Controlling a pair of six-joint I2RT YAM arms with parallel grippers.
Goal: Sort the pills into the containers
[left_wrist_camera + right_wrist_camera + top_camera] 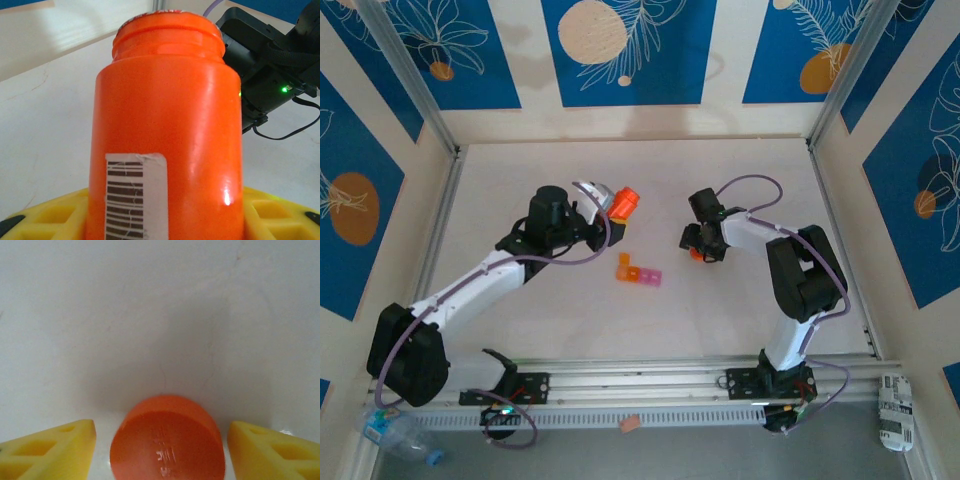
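So the surface is a plain white table (570,320), boxed in by cream walls (380,180) with blue leaf-print panels and aluminium posts in the corners.

The left gripper (612,212) is clamped on an orange bottle (624,203), held left of the table's middle. In the left wrist view the bottle (165,125) stands upright between the yellow fingers (50,215), barcode label facing the camera, and the threaded neck has nothing screwed on it.

The right gripper (698,248) is down at the table, right of centre, with its jaws spread. An orange cap (167,440) lies flat on the table between the two yellow fingers (55,445); there's a sliver of table on the left side, so it isn't being squeezed (the right side looks very close, can't tell if it touches).

Count: two arms, one bottle, one cap, and one strip of containers (638,271) with little cubes, some orange and two pink. It sits on the table between the two grippers, slightly nearer the arm bases, touching neither.
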